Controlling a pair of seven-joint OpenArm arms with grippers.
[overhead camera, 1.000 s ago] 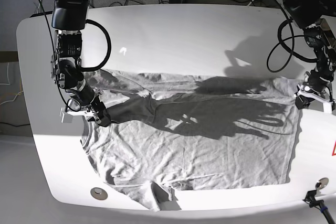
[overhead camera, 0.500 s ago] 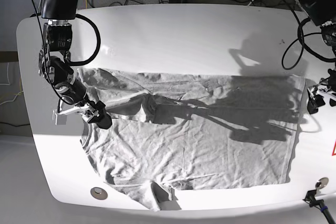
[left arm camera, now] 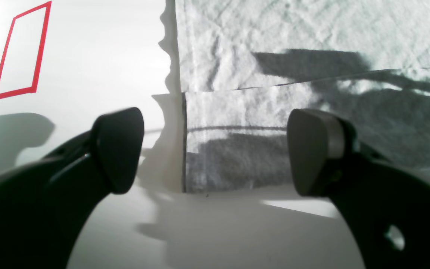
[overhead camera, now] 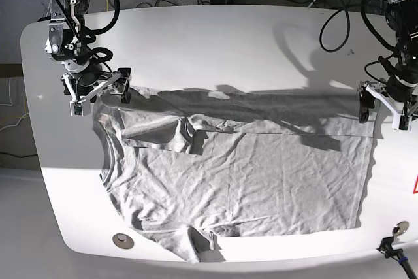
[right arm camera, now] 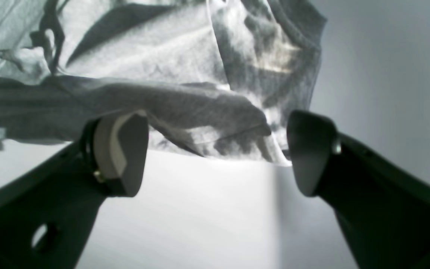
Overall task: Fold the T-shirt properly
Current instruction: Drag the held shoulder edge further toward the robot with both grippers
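As T-shirt [overhead camera: 248, 181] lies flat, grippers wide

Heather-grey T-shirt [overhead camera: 241, 174]; white table [overhead camera: 215, 44]; red outline [left arm camera: 21, 52].

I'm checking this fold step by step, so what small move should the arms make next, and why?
Probably lift both arms clear and reposition. The left gripper and right gripper hang open at the far edge of the T-shirt, holding nothing. The top strip is already folded over, while the near sleeve still sticks out.
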